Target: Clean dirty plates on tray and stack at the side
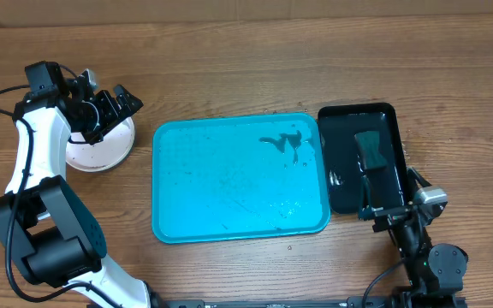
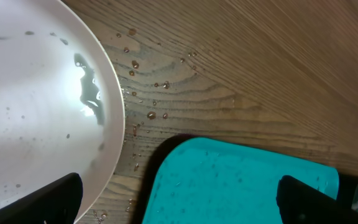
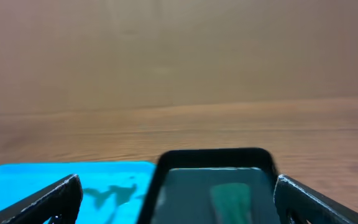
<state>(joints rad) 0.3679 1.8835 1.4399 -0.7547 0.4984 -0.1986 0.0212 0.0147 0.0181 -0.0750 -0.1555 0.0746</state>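
1. The white plate (image 1: 101, 150) lies on the wooden tabletop (image 1: 229, 68), left of the turquoise tray (image 1: 238, 180) and apart from it. Whether other plates lie under it cannot be told.
2. In the left wrist view the plate's surface is wet, with a small puddle and scattered dark specks. Water droplets (image 2: 148, 115) dot the wood between the plate's rim and the tray's corner.
3. The left fingers (image 2: 48, 199) are spread wide. In the overhead view they sit over the plate's far edge. From the wrist, the plate lies to one side of the gap and the tray's corner shows below it. Whether a finger touches the plate cannot be told.
4. The turquoise tray sits mid-tabletop with thin films and smears of water on its floor, most of them toward its right side.
5. A glossy black tray (image 1: 362, 158) lies just beside the turquoise tray's right edge, with a dark green pad (image 1: 368, 150) inside it.
6. The right fingers (image 3: 48, 199) are also spread wide, raised above the near end of the black tray and pointing along it.
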